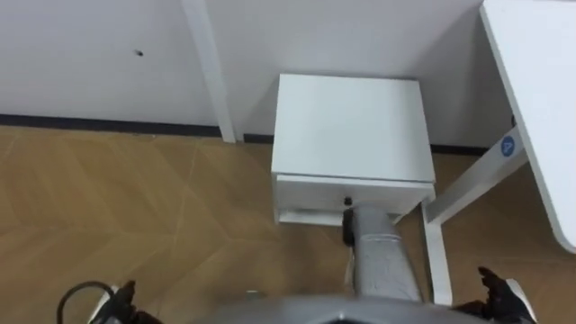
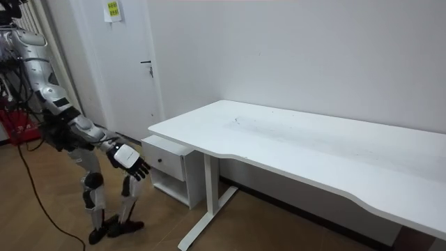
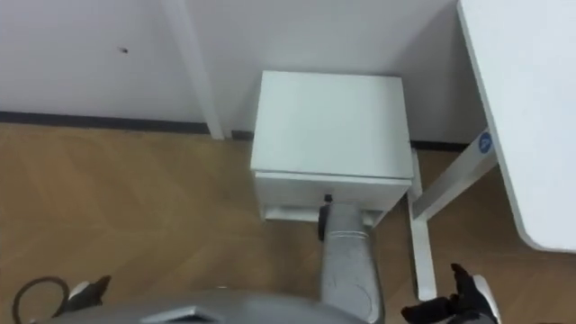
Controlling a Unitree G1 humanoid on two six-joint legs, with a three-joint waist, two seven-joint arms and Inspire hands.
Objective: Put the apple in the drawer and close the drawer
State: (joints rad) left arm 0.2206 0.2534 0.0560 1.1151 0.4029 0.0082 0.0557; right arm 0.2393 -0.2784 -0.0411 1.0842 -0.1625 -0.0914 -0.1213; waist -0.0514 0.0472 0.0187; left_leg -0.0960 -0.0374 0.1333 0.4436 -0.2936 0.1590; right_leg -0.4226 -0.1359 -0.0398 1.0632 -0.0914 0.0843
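The robot stands bent forward before a small white cabinet (image 1: 349, 126) on the wooden floor (image 1: 135, 207), just left of the white worktop (image 1: 540, 81). The drawer (image 1: 360, 192) is in the cabinet's near face and appears pushed in, its dark knob (image 1: 347, 202) towards the robot. The right robot hand (image 1: 506, 300) hangs near and to the right of the drawer, well apart from it, past the worktop's leg (image 1: 468, 184), fingers loosely spread and empty. The left robot hand (image 1: 121, 295) is at the near left, open.
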